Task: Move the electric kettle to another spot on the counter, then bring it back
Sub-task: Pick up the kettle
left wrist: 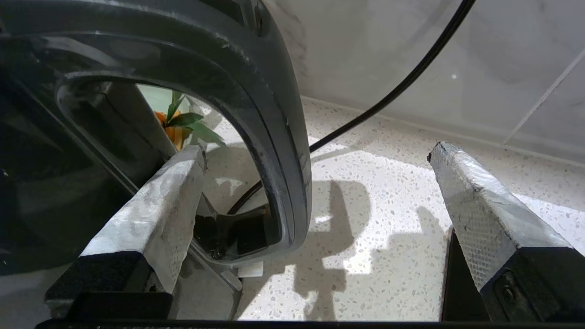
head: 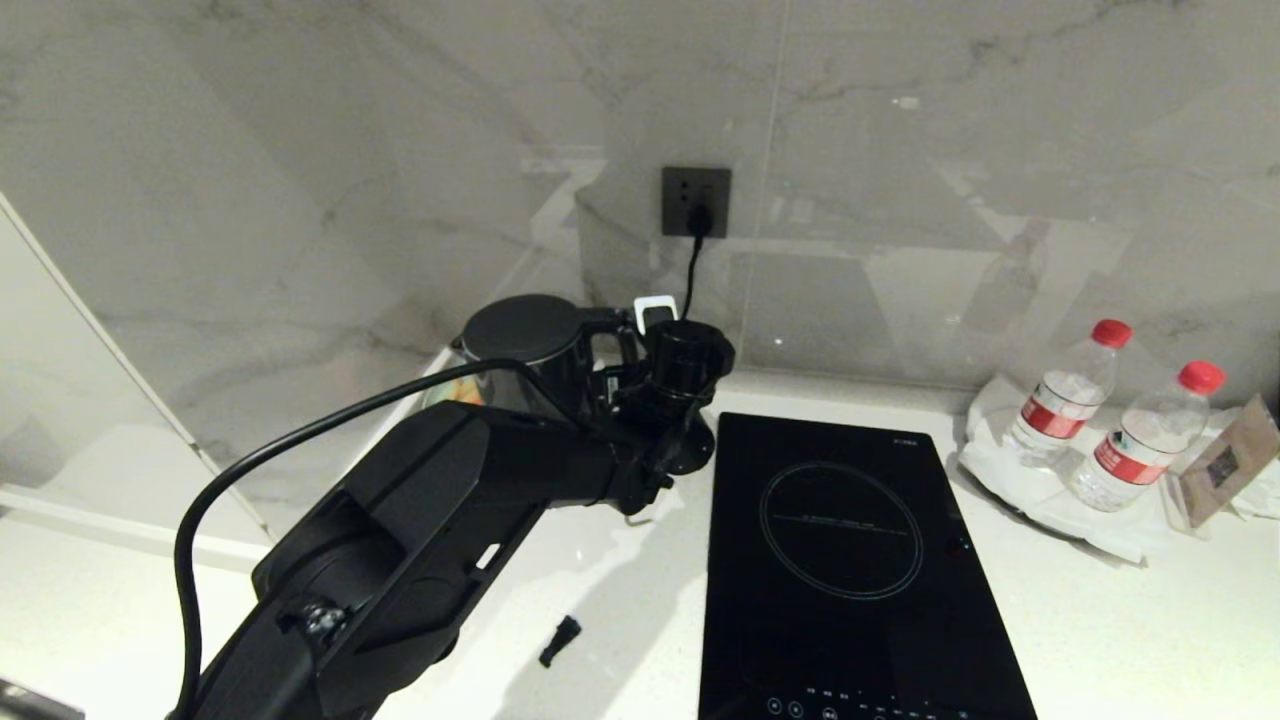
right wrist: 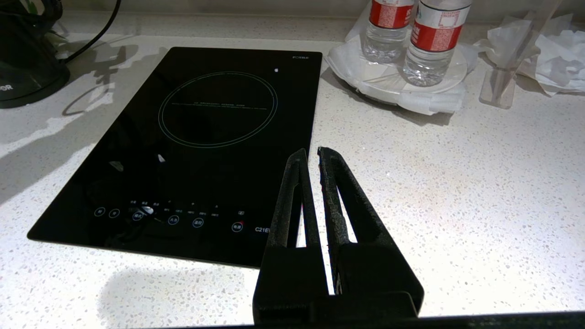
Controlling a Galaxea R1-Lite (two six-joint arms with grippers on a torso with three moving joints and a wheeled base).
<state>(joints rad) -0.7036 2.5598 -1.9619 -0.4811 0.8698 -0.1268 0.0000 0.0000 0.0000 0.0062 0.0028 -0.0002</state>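
Electric kettle [head: 525,340] stands at the far left of the white speckled surface [head: 1100,620], near the wall, left of the black cooktop [head: 850,560]. Left pincer [left wrist: 315,183] is at the kettle's loop handle [left wrist: 274,137], wide open: one padded finger [left wrist: 155,205] sits inside the loop, the other outside, handle between them, not clamped. Right pincer [right wrist: 311,157] hangs over the near edge of the cooktop, closed, holding nothing. Two water bottles [head: 1110,420] stand far right.
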